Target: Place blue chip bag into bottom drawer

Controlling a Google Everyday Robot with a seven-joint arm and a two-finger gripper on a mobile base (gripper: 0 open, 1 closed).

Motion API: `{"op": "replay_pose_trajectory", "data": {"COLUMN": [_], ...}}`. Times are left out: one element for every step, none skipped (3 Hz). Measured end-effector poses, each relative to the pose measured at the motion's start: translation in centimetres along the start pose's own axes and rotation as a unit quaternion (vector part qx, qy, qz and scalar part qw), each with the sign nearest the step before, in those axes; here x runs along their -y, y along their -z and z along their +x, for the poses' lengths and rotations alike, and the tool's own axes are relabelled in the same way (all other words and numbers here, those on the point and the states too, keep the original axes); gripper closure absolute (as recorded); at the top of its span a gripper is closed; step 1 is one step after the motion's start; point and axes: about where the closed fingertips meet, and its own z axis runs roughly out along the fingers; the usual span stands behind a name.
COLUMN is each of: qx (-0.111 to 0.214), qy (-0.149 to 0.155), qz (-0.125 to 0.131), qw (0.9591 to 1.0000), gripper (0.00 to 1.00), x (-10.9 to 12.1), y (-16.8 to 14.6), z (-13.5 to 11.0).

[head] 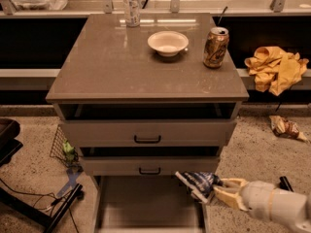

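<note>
bottom drawer [146, 205] cut off below, claw [216, 188] lower right, arm [284, 211] cropped

Three drawers [146, 132], one bowl [167, 42], one can [215, 47], one blue chip bag [199, 182] — one gripper [217, 188], right.

Bottom drawer [141, 205]: pulled out, its flat floor bare and reachable from above.
Rear limit: the middle drawer front [112, 166] stands just above the tray's back, its black handle [149, 171] jutting forward.
Right side: the gripper [216, 189] reaches in from the right, pinching the blue chip bag [198, 182] over the tray's right wall.
Left side: a wire basket [59, 147], black stand [58, 211] and cables crowd the floor.
Right floor: open; a tan wrapper [285, 128] lies well apart.
</note>
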Motion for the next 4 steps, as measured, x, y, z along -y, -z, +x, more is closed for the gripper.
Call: {"op": "replay_pose_trajectory", "data": {"qx": [0.012,0.031,0.04,0.059], "qy": [-0.025,-0.04,-0.056,-0.067], "qz": [-0.011,-0.028,-0.053,-0.083], "qw": [0.9995,0.9983,0.9962,0.9925], "gripper": [1.0,1.0,1.0,1.0], "x": [-0.3,-0.2,-0.8,-1.5], "y": [-7.3,-16.7,-22.6,-27.2], "z": [3.8,8.1,11.8,16.0]}}
